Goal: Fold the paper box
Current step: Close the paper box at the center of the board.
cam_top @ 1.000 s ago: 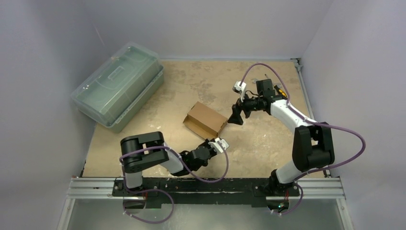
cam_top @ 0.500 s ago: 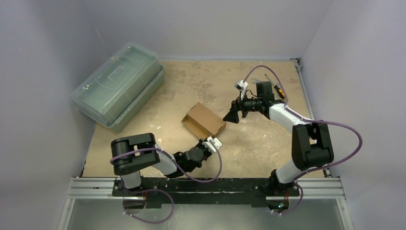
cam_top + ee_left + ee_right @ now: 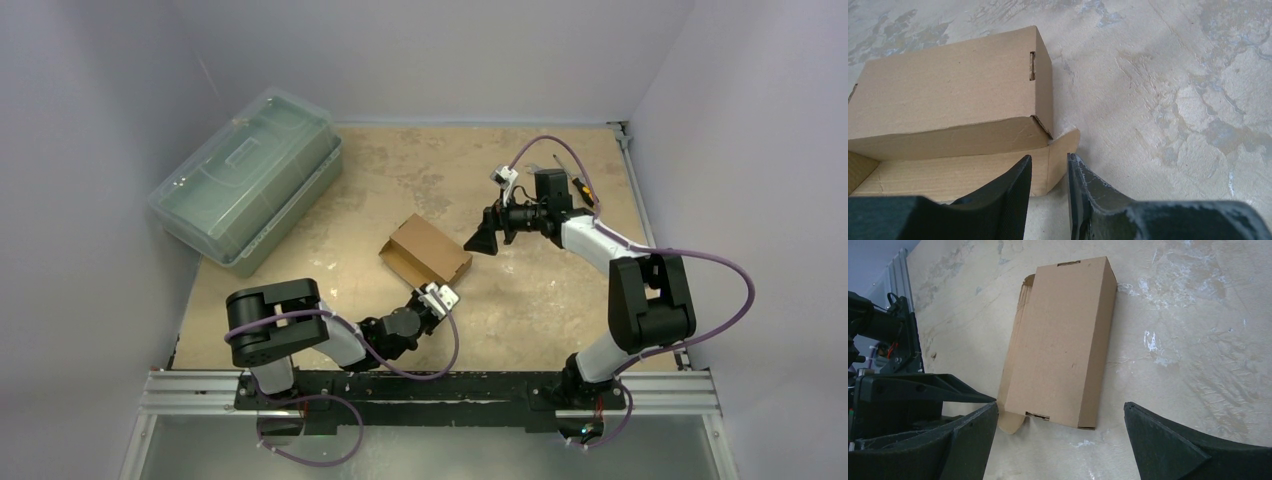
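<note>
The paper box is a plain brown carton lying on its side mid-table, with an open flap spread on the table at its near end. My left gripper sits low at that near corner. In the left wrist view its jaws stand slightly parted, the flap's rounded tab just beyond the tips, nothing pinched. My right gripper hovers beside the box's far-right end, open wide. From the right wrist the whole box lies ahead of the spread fingers, apart from them.
A large translucent green plastic case stands at the back left against the wall. The tabletop is a mottled beige board walled on three sides. A metal rail carrying both arm bases runs along the near edge.
My left gripper slid left along the box's near end and its jaws went from shut to slightly parted. The box shifted a little left. The right gripper edged left toward it.
</note>
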You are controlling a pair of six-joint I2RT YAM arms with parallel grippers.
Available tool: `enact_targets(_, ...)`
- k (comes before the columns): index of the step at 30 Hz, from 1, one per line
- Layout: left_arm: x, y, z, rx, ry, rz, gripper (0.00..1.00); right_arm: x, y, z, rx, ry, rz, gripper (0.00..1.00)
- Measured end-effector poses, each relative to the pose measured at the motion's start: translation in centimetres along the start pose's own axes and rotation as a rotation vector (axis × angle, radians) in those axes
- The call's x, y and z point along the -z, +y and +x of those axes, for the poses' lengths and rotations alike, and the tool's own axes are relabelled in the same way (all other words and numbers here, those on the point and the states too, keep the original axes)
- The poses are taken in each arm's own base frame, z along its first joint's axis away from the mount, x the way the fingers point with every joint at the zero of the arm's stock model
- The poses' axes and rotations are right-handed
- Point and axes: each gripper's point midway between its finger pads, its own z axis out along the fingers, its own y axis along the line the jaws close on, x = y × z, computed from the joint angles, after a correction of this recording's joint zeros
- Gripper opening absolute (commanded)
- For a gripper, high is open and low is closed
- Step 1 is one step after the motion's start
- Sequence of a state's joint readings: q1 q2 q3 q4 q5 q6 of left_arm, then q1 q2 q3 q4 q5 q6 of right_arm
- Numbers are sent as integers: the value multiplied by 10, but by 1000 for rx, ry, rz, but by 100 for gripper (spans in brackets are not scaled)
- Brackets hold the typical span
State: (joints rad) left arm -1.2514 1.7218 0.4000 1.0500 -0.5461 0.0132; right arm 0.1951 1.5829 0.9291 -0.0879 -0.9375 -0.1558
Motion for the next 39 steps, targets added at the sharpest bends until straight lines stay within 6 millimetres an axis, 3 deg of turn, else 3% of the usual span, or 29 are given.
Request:
enact_targets(9, -1, -5, -5, 15, -28, 27, 34, 0, 0, 0, -8, 1, -1, 99)
enact_targets(22, 8, -2, 5, -111, 21, 61, 36, -4, -2, 7, -29, 14, -11, 99)
enact_targets(27, -5, -10, -2, -149, 18, 76, 34, -4, -3, 9, -33, 18, -12, 99)
enact_targets(31, -9, -13, -2, -160, 20, 77, 26, -4, -1, 8, -34, 16, -22, 99)
enact_targets(39, -11, -14, 4, -175, 40, 80, 26, -4, 0, 8, -34, 16, -26, 99)
